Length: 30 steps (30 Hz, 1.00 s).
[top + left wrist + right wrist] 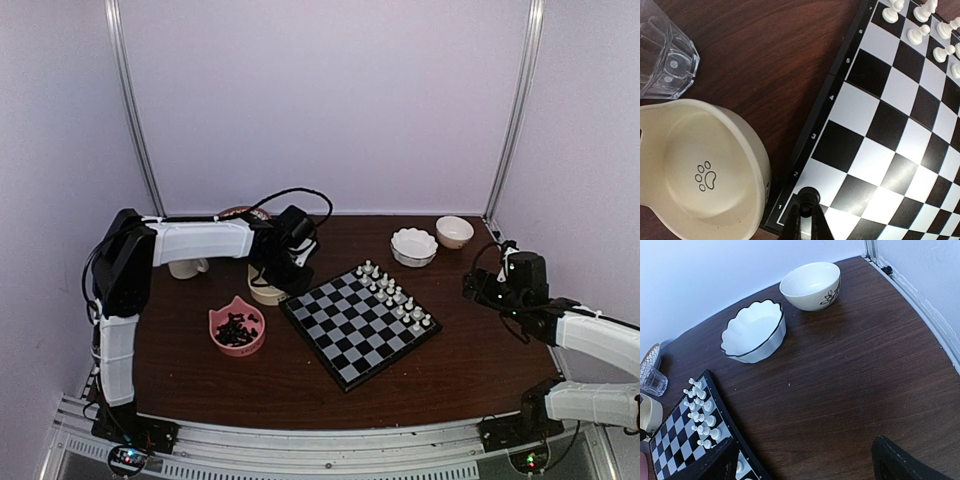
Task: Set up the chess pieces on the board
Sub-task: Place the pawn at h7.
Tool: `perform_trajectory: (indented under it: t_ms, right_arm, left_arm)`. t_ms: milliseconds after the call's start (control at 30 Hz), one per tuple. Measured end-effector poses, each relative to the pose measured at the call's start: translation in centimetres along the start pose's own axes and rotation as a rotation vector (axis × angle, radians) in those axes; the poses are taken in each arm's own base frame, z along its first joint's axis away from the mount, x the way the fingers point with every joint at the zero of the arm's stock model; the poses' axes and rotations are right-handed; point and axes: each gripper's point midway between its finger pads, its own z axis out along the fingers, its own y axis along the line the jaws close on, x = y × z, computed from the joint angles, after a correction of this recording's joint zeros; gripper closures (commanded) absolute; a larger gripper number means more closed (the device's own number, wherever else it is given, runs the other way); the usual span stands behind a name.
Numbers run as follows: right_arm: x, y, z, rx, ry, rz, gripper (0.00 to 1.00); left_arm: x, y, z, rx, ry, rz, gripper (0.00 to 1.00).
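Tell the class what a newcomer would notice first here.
The board sits mid-table, white pieces in two rows along its far right edge. Left of it, a pink bowl holds black pieces. The left end effector grips one black piece at the board's corner square.

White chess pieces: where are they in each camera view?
Top external: white chess pieces on the far-right side of the chessboard.
Left wrist: white chess pieces, top right corner.
Right wrist: white chess pieces, lower left.
Shared landmark: the chessboard under them.
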Motion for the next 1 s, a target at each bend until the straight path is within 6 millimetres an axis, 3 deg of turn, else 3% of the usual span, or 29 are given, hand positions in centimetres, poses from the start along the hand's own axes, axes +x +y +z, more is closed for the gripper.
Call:
perform_trajectory:
  t_ms: [233, 633, 700, 800, 867, 1000]
  right_arm:
    - [0.0, 0.0, 0.0, 0.000, 0.000, 0.000, 0.04]
    - [0.0, 0.0, 0.0, 0.000, 0.000, 0.000, 0.04]
    - [0.0, 0.0, 0.0, 0.000, 0.000, 0.000, 0.04]
    - [0.0, 0.0, 0.0, 0.000, -0.001, 0.000, 0.04]
    - [0.0, 0.0, 0.0, 0.000, -0.001, 0.000, 0.04]
    - [0.0, 0.0, 0.0, 0.000, 0.000, 0.000, 0.04]
  left_arm:
    - [-0.6, -0.5, -0.1, 0.028, -0.013, -0.001, 1.00]
    - [0.0, -0.9, 1.2, 0.045, 0.019, 0.000, 0.97]
    - [0.1, -0.9, 1.3, 0.045, 0.021, 0.000, 0.89]
    - [0.1, -0.9, 1.3, 0.044, 0.021, 0.003, 0.56]
    - [0.1, -0.9, 1.3, 0.044, 0.023, 0.008, 0.43]
    - [0.2, -0.9, 1.3, 0.046, 0.026, -0.001, 0.40]
